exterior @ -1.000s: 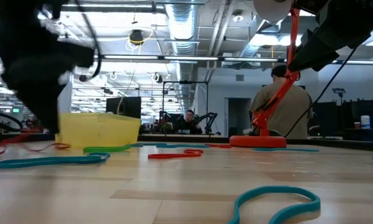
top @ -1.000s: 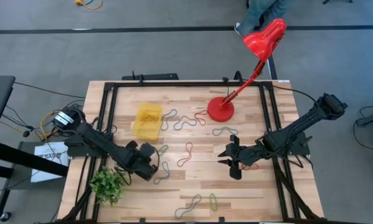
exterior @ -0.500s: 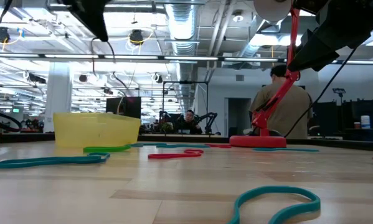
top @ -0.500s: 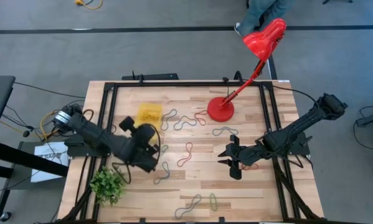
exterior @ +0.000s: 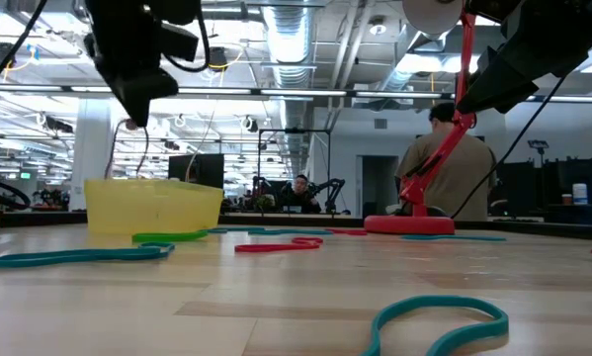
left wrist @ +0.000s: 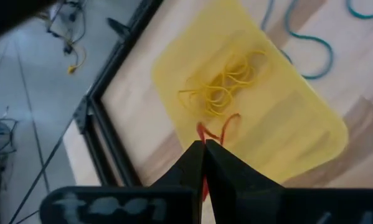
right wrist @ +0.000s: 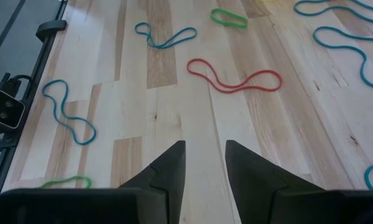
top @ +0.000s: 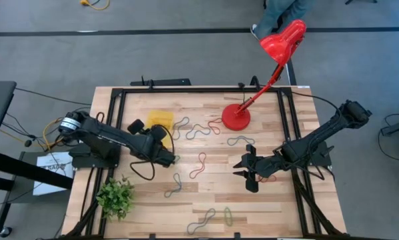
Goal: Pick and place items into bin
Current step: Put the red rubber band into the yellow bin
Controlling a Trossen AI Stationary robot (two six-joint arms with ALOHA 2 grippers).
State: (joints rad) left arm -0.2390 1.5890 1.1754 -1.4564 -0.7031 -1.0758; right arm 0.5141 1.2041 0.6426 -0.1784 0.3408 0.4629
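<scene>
Two arms, high view: left end effector at the near corner of the yellow bin, partly covering it; right end effector apart, on the right half of the worktop, fingers spread, nothing between them.
Loops, high view: red one mid-worktop, grey-green one nearer the front edge, green one at the front; others just beside the bin, toward the red lamp base.
Plant: green leafy plant at the front left corner.
Low view: bin on the worktop, dark left arm above it; green loop just in front of the bin, teal loop nearer, red loop toward the middle.
Background, low view: person standing behind the lamp.
Left wrist view: fingers clenched on a thin red loop hanging over the bin; tangle of yellow loops already inside.
Right wrist view: fingers apart, released; red loop and green loop on the boards ahead.
</scene>
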